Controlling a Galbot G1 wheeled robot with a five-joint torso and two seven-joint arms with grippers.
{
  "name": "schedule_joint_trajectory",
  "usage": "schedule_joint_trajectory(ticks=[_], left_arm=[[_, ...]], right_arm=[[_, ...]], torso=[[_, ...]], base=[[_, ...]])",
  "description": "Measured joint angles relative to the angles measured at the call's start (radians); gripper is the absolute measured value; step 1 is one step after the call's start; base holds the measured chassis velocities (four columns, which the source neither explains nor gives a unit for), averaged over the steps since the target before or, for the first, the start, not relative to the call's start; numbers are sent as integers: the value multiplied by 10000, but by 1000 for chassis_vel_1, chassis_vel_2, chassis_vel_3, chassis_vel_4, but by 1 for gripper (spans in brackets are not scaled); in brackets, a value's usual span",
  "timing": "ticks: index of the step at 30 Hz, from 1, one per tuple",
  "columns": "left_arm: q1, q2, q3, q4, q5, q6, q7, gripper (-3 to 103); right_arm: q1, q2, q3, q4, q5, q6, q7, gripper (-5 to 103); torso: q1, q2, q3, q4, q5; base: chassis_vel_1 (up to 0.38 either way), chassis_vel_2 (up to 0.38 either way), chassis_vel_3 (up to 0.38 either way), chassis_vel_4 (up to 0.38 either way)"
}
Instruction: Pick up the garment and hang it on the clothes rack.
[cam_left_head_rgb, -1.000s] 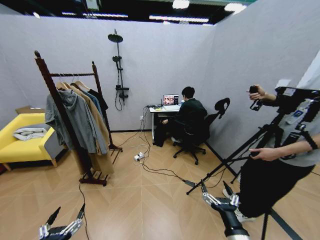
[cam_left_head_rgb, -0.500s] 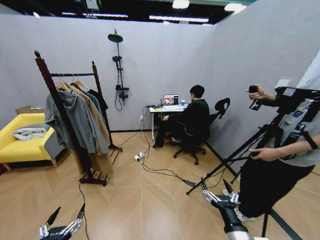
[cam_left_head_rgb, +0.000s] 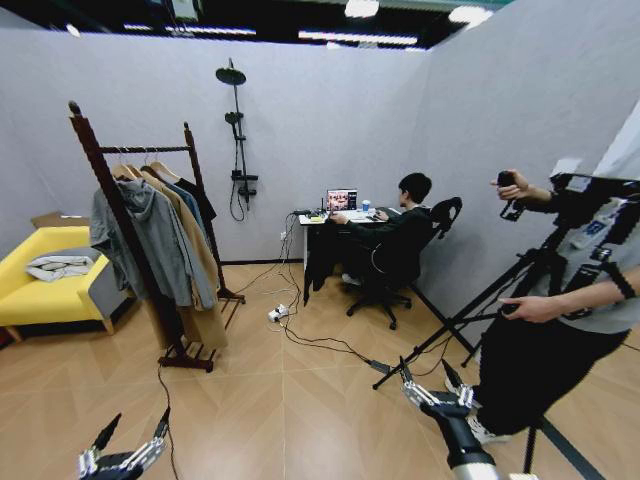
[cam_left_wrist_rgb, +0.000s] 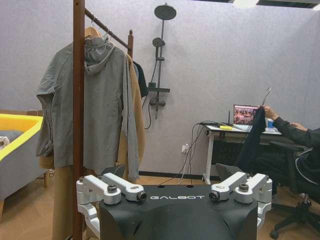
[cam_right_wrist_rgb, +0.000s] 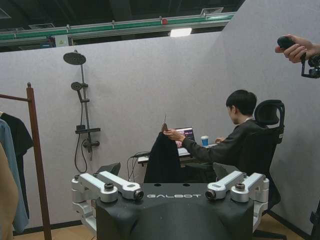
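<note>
The garment, long and black on a hanger, hangs beside the desk at the far wall. A seated person's hand holds it up. It also shows as the garment and the garment in the wrist views. The clothes rack stands at the left with several other clothes on its rail; its post is close in the left wrist view. My left gripper hangs low at the bottom left, open and empty. Low at the right, my right gripper is open too, far from the garment.
A yellow sofa sits left of the rack. Cables trail across the wooden floor. A camera tripod and a standing person crowd the right side. A shower stand is against the back wall.
The seated person has leaned to the right and now holds the black garment out at the desk's left end. My right gripper has shifted slightly; the left one is still.
</note>
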Motion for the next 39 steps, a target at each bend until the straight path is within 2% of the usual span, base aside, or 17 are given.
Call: schedule_joint_trajectory(ticks=[22, 34, 37, 39], left_arm=[[0, -1, 0, 0, 0, 0, 0, 100], [0, 0, 0, 1, 0, 0, -2, 100], [0, -1, 0, 0, 0, 0, 5, 100], [0, -1, 0, 0, 0, 0, 0, 100]], right_arm=[[-235, 107, 24, -123, -107, 433, -230, 100], [257, 119, -41, 166, -63, 19, -98, 100], [328, 121, -57, 166, -65, -36, -64, 100], [368, 132, -41, 191, -40, -67, -17, 100]], torso=[[-2, 2, -1, 0, 1], [2, -2, 0, 0, -4], [2, -3, 2, 0, 6], [2, -2, 1, 1, -3]], base=[[-6, 7, 8, -8], [-171, 180, 184, -191], [-262, 256, 261, -268], [-254, 262, 293, -270]])
